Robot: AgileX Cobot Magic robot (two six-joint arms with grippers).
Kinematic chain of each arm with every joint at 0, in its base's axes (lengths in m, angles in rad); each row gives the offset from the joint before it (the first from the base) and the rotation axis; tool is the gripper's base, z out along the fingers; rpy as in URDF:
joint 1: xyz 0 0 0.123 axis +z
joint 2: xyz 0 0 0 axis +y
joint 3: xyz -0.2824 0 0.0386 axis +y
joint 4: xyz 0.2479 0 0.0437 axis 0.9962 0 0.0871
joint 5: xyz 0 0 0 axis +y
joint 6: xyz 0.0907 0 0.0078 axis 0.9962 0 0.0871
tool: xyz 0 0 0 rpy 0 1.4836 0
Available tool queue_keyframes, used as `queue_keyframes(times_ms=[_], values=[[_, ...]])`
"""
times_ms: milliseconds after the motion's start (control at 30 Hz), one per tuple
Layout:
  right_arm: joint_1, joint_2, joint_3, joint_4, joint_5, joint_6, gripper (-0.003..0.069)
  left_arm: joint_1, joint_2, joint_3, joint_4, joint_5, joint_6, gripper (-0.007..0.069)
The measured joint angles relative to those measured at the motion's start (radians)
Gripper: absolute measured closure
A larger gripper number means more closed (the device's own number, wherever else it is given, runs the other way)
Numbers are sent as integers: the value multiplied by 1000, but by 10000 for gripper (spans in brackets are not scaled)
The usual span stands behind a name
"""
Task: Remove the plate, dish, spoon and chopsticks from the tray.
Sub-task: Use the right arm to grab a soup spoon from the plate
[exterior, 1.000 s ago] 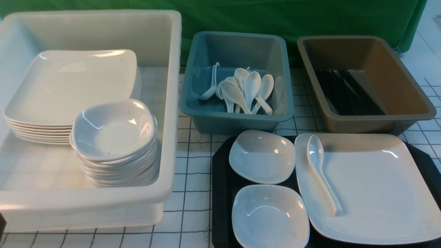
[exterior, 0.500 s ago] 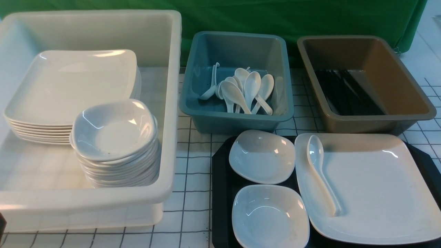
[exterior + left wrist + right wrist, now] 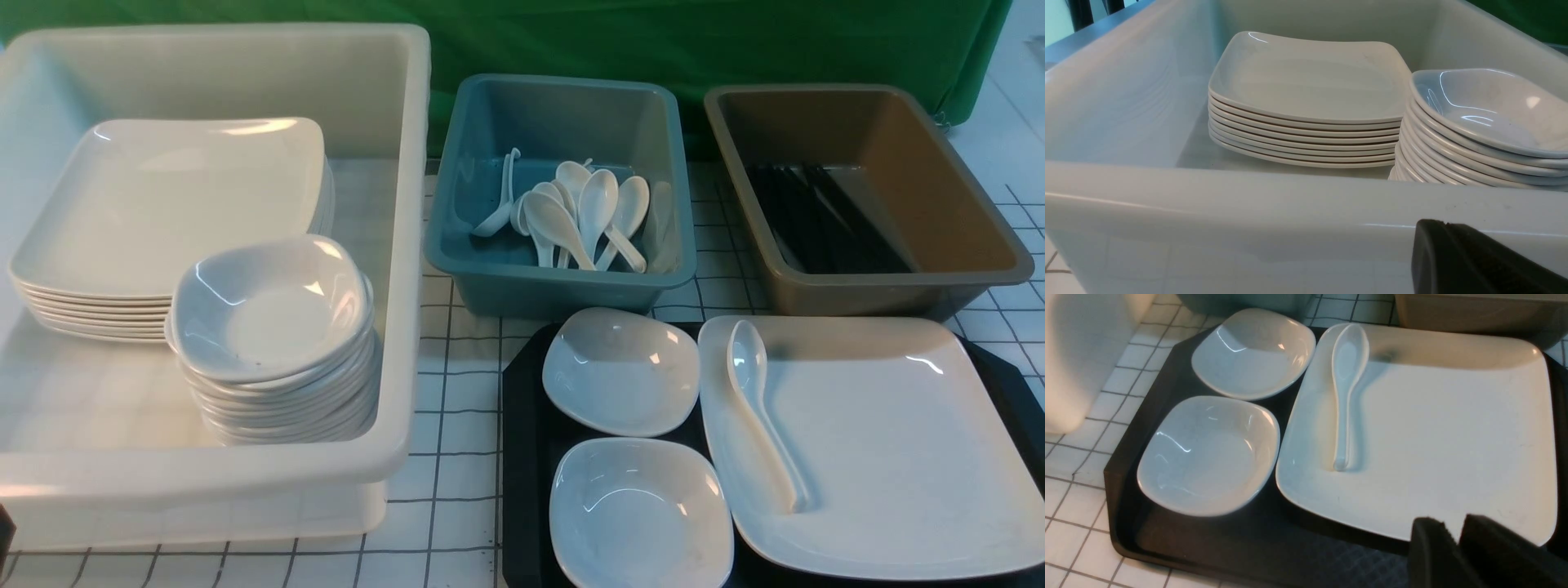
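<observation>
On the textured black tray [image 3: 1290, 547], glossy square plate [image 3: 1433, 437], oval-bowled spoon [image 3: 1345, 396]

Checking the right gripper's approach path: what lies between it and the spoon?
Only bare plate lies between right gripper and spoon, shown in the right wrist view.

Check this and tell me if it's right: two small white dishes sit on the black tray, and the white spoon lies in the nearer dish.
Wrong on the spoon. The front view shows the spoon lying on the large square plate, near its left edge, not in the nearer dish, which is empty. That dish and the farther dish do sit on the black tray.
</observation>
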State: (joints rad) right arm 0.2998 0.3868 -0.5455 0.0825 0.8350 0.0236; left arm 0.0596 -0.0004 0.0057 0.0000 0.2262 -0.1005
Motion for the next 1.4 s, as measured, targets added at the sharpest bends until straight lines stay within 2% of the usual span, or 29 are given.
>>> queue_keyframes(times_ms=[167,367,567,633,733,767,800,867,1133,1400], values=[[0,0,0,0,5,0,475,0,0,0,0,0,0,603],[0,0,0,0,3,0,343,0,0,0,0,0,0,603],[0,0,0,0,-10,0,331,0,0,0,0,0,0,603],[0,0,0,0,-10,0,358,0,0,0,5,0,0,603],[0,0,0,0,-10,1,498,0,0,0,0,0,0,603],[0,0,0,0,-10,1,510,0,0,0,0,0,0,603],[0,0,0,0,-10,1,578,0,0,0,0,0,0,603],[0,0,0,0,-10,1,635,0,0,0,5,0,0,603],[0,0,0,0,-13,1,650,0,0,0,0,0,0,603],[0,0,0,0,-14,1,634,0,0,0,0,0,0,603]])
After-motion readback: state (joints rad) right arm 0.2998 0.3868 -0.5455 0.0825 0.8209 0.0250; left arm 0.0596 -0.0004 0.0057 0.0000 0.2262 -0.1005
